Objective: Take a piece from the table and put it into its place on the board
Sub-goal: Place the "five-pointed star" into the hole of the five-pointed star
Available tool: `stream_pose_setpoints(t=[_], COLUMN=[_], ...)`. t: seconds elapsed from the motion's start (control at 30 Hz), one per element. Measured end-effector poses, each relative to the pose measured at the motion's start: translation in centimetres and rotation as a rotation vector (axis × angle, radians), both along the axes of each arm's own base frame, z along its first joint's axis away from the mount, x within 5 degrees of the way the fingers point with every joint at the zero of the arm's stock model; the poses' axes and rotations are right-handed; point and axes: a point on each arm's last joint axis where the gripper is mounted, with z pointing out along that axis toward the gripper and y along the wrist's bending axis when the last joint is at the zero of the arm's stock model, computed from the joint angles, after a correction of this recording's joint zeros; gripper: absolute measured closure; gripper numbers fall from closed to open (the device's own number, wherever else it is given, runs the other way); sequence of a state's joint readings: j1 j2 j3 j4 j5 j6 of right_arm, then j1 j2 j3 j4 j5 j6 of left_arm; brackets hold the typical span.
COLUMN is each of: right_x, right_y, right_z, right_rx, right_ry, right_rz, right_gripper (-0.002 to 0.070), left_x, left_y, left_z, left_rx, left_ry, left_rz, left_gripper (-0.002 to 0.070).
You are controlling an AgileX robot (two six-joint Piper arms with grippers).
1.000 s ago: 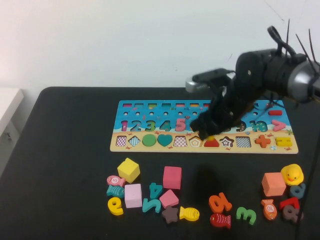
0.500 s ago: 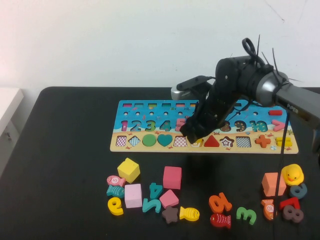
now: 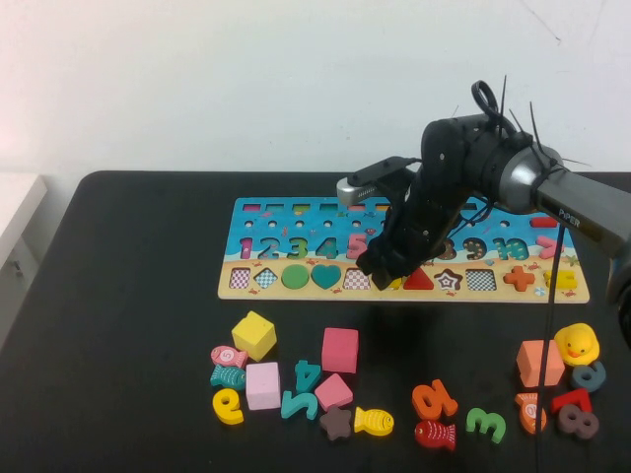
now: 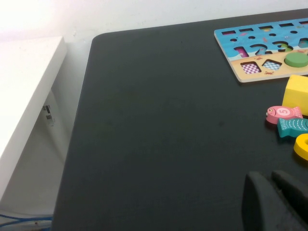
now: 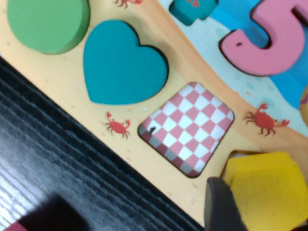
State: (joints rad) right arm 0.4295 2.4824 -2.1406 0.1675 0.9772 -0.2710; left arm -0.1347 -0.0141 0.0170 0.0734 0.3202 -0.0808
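Yellow flat wooden pentagon piece (image 5: 263,185) lying at its slot in the sandy strip of the long wooden puzzle board (image 3: 296,222), just beside the empty red-checked square slot (image 5: 188,127), which is next to the teal heart (image 5: 122,62). Right gripper (image 3: 386,274) low over that spot on the board, one dark finger (image 5: 219,204) against the pentagon's edge; jaws wide, clamping the pentagon or released: cannot tell. Left gripper (image 4: 272,202) hovering above the black bench (image 4: 159,130), off the board's end; jaws' state: cannot tell.
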Motion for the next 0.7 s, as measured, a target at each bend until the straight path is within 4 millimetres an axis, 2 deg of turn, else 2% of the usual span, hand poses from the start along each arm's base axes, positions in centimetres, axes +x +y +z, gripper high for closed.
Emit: stream_pose_setpoints(t=[0.7], right_x=[-0.08], right_y=[-0.15], right_z=[-0.04], right_rx=[-0.023], right_ry=[0.022], right_rz=[-0.085], right_gripper=[0.0308], left_x=[0.00], left_y=[0.00], left_z=[0.00], left_rx=[0.000], left_ry=[0.000], left_rz=[0.000], left_gripper=[0.0676])
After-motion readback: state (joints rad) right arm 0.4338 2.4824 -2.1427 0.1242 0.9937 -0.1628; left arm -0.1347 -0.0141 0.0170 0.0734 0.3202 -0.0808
